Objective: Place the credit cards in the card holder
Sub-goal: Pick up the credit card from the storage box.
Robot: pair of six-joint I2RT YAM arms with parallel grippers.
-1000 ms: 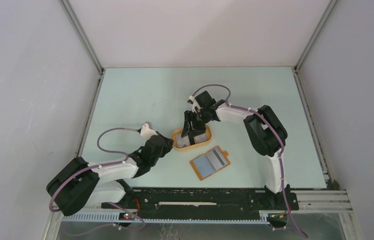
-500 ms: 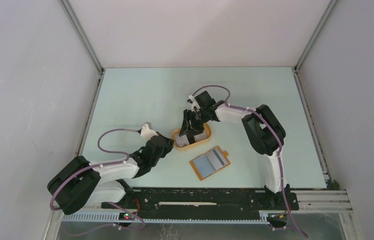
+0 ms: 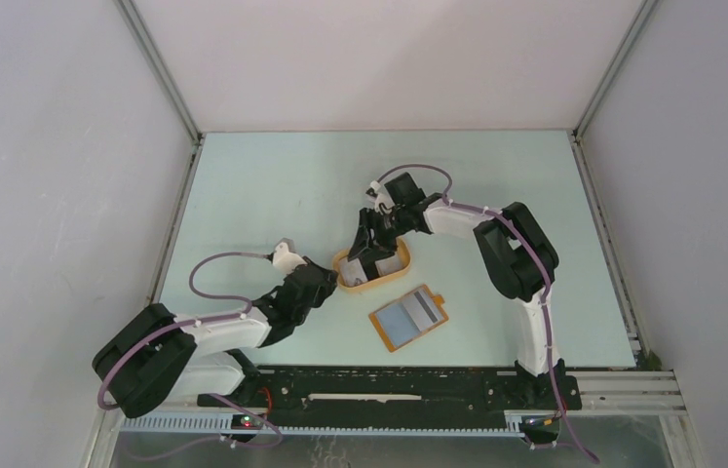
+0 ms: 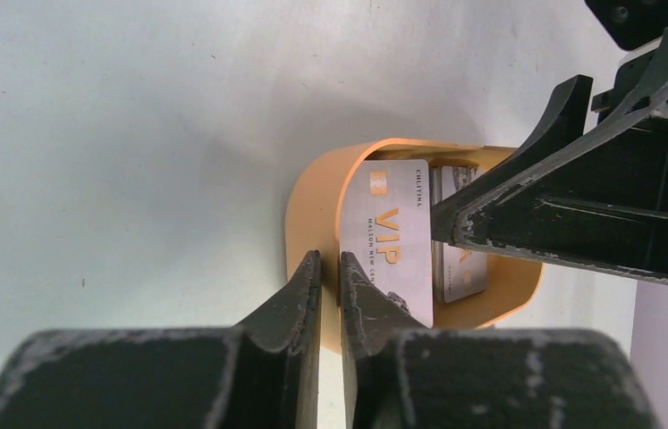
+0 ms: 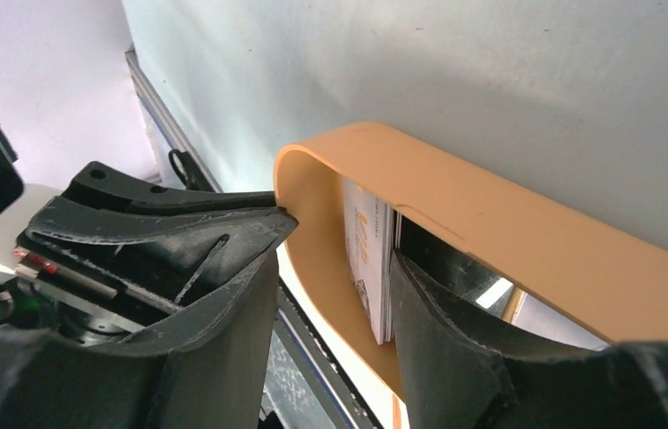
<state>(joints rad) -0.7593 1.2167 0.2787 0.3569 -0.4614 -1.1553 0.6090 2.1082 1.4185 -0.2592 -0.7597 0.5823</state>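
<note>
An oval orange tray [image 3: 391,274] sits mid-table and holds several pale credit cards [image 4: 393,241]. The front one reads VIP, and they also show in the right wrist view [image 5: 367,255]. My left gripper [image 3: 333,280] is shut on the tray's near rim [image 4: 312,214], pinched between its fingertips [image 4: 308,277]. My right gripper [image 3: 364,257] is open and reaches into the tray. One of its fingers [image 5: 437,331] rests against the card stack, which leans on edge. The orange-brown card holder [image 3: 408,317] lies open in front of the tray, with a bluish card and a dark stripe showing.
The tray's far wall [image 5: 491,214] stands close behind the right gripper's fingers. The two grippers are close together at the tray's left end. The black rail [image 3: 389,385] runs along the table's near edge.
My right gripper has barely moved and has turned slightly. The left gripper, the tray and the card holder have stayed in place.
</note>
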